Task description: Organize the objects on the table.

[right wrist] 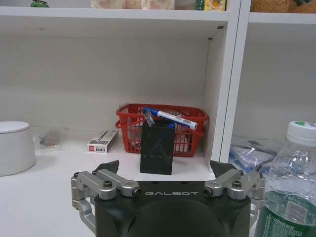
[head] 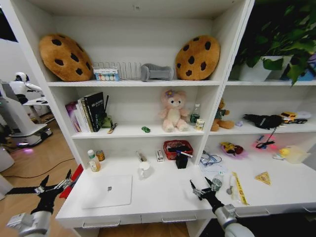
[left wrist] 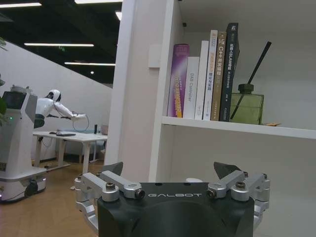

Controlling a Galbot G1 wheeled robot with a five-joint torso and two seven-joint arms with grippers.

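Note:
On the long white table [head: 168, 200], a silver laptop [head: 107, 191] lies closed at the front left. A white mug [head: 144, 170] stands behind it, with small bottles [head: 94, 161] at the back left. A blue marker [right wrist: 170, 117] rests across a red basket [right wrist: 131, 123], behind a black pen holder [right wrist: 157, 150]. A yellow ruler [head: 240, 187] lies at the right, and a tiny green toy [head: 145, 129] sits on the shelf above. My right gripper [head: 200, 183] hangs open and holding nothing over the table's front, beside a clear plastic bottle [head: 217, 181]. My left gripper [head: 57, 180] is open, off the table's left end.
Tall shelving above the table holds books [left wrist: 205, 79], a green diffuser bottle [left wrist: 246, 106], a pink plush [head: 173, 111] and cookie cushions [head: 65, 57]. A red flat item [head: 74, 178] overhangs the table's left edge. Another robot [head: 22, 106] stands at the far left.

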